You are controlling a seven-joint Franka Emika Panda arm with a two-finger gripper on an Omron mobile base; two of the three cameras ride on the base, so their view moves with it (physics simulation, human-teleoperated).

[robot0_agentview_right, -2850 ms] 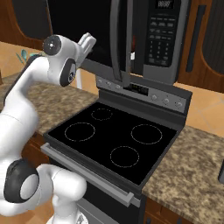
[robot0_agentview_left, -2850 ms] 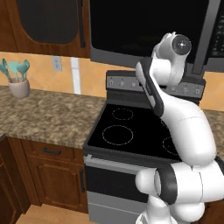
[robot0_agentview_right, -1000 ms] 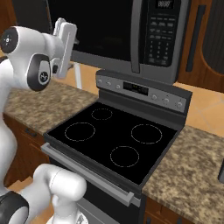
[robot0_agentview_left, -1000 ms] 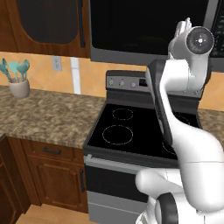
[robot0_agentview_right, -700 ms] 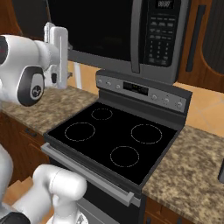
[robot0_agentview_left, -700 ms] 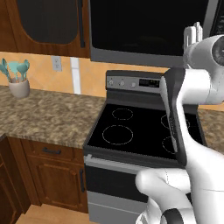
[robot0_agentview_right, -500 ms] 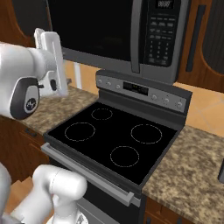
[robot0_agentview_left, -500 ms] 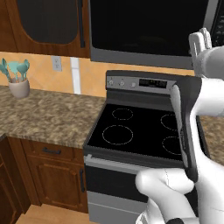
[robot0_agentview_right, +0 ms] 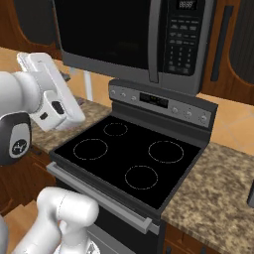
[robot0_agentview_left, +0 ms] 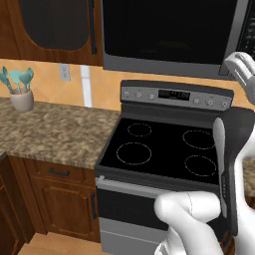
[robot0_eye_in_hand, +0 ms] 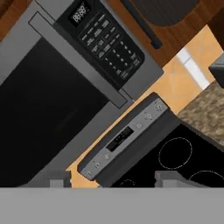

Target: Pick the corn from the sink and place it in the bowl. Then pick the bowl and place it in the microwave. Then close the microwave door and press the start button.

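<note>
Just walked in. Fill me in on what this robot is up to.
The white arm is raised in front of the black over-range microwave, whose dark-windowed door is shut. Its gripper holds nothing and looks toward the microwave's button panel, above the grey-fronted stove. On the granite counter stands a white cup of teal utensils.

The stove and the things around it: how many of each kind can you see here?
Stove: 1
Burner rings: 4
Microwave: 1
Utensil cup: 1
Wall outlet: 1
Total: 8
</note>
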